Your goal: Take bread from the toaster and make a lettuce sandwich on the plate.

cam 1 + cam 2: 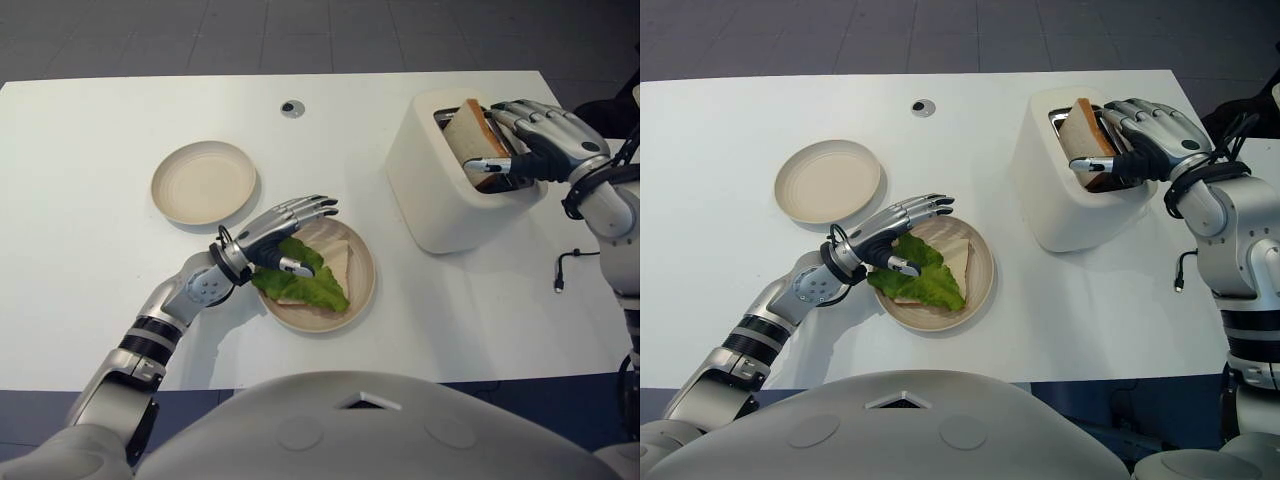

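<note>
Left hand (pixel 270 235) over lettuce leaf (pixel 305 285) on plate (pixel 368 285); right hand (pixel 545 135) on toast slice (pixel 470 128) in toaster (pixel 430 190).
Left eye view: left hand nearly flat, gripping nothing, thumb tip above the leaf, bread slice (pixel 340 262) beneath. Right hand open round the toast slice, upright in slot. Right eye view: same holds; second plate (pixel 827 180) just beyond left hand, cable (pixel 1180 272) near right forearm.
</note>
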Controlling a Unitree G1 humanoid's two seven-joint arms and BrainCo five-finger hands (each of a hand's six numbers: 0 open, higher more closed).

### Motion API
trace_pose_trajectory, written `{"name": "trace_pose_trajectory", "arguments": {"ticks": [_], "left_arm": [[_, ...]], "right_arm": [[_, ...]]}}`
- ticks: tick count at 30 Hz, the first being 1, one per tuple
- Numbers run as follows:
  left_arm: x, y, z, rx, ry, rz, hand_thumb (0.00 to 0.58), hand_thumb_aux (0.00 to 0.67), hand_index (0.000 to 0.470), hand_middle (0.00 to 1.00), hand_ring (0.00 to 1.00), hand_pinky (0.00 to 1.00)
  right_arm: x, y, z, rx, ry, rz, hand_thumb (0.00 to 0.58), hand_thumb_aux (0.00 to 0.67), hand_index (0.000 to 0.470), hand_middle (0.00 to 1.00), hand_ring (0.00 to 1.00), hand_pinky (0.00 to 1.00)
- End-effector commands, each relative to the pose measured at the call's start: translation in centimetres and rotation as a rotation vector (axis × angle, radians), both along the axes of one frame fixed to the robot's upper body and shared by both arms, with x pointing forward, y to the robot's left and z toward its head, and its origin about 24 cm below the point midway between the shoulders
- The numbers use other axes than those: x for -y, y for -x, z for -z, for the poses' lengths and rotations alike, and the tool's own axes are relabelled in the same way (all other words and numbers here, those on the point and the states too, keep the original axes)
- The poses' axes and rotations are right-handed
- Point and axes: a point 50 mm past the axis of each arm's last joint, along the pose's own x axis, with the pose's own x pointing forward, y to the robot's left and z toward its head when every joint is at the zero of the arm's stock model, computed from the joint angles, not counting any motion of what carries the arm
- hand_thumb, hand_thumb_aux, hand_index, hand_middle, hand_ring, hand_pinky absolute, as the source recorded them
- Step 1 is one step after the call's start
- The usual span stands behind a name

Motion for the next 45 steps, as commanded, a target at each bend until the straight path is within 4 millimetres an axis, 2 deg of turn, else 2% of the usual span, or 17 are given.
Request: {"name": "trace_pose_trajectory", "arguments": {"ticks": [1,4,6,7,12,19,21,25,28,31,35,40,42,45], "left_arm": [[-0.2,-0.1,0.2,-0.003,-0.026,0.001,0.000,0.000,0.000,0.00,0.00,0.00],[-0.3,-0.2,0.3,-0.004,-0.032,-0.002,0.000,0.000,0.000,0.00,0.00,0.00],[-0.4,-0.3,0.4,-0.005,-0.036,-0.002,0.000,0.000,0.000,0.00,0.00,0.00],[-0.4,-0.3,0.4,-0.005,-0.037,-0.002,0.000,0.000,0.000,0.00,0.00,0.00],[-0.7,-0.7,0.2,0.009,-0.032,-0.018,0.000,0.000,0.000,0.00,0.00,0.00],[-1.8,-1.9,-1.6,0.081,0.100,-0.116,0.000,0.000,0.000,0.00,0.00,0.00],[-2.4,-2.1,-2.5,0.104,0.179,-0.147,0.000,0.000,0.000,0.00,0.00,0.00],[-3.9,-2.5,-4.7,0.134,0.386,-0.202,0.000,0.000,0.000,0.00,0.00,0.00],[-5.0,-2.3,-6.1,0.128,0.572,-0.215,0.000,0.000,0.000,0.00,0.00,0.00],[-6.5,-2.1,-7.8,0.110,0.811,-0.215,0.000,0.000,0.000,0.00,0.00,0.00],[-6.7,-1.2,-8.9,0.032,0.972,-0.097,0.000,0.000,0.000,0.00,0.00,0.00],[-6.0,0.2,-9.3,-0.047,0.988,0.044,0.000,0.000,0.000,0.00,0.00,0.00],[-5.5,0.9,-8.9,-0.086,0.945,0.109,0.000,0.000,0.000,0.00,0.00,0.00],[-4.1,2.4,-7.8,-0.170,0.790,0.234,0.000,0.000,0.000,0.00,0.00,0.00]], "right_arm": [[-1.0,-0.3,0.2,0.009,-0.037,-0.034,0.580,0.670,0.470,0.24,0.24,0.24],[-1.3,-0.5,-0.1,0.026,-0.055,-0.043,0.580,0.670,0.470,0.67,0.67,0.67],[-1.4,-0.6,-0.2,0.035,-0.071,-0.053,0.580,0.670,0.470,0.92,0.92,0.92],[-1.6,-0.6,-0.6,0.056,-0.086,-0.061,0.580,0.670,0.470,1.00,1.00,1.00],[-2.1,-0.7,-3.6,0.243,-0.200,-0.112,0.580,0.670,0.470,1.00,1.00,1.00],[-4.0,1.1,-8.1,0.463,-0.501,-0.287,0.580,0.670,0.470,1.00,1.00,1.00],[-4.4,1.5,-8.7,0.464,-0.617,-0.346,0.580,0.670,0.470,1.00,1.00,1.00],[-5.8,2.1,-8.1,0.339,-0.812,-0.455,0.580,0.670,0.470,1.00,1.00,1.00],[-6.8,2.2,-6.3,0.178,-0.963,-0.491,0.580,0.670,0.470,1.00,1.00,1.00],[-9.1,2.3,-0.8,-0.109,-1.180,-0.476,0.580,0.670,0.470,1.00,1.00,1.00],[-12.2,3.5,5.5,-0.388,-1.330,-0.419,0.580,0.670,0.470,1.00,1.00,1.00],[-14.8,5.5,11.0,-0.617,-1.382,-0.350,0.580,0.670,0.470,1.00,1.00,1.00],[-15.0,5.6,12.2,-0.646,-1.388,-0.324,0.580,0.670,0.470,1.00,1.00,1.00],[-14.9,5.5,13.3,-0.656,-1.396,-0.295,0.580,0.670,0.470,1.00,1.00,1.00]]}}
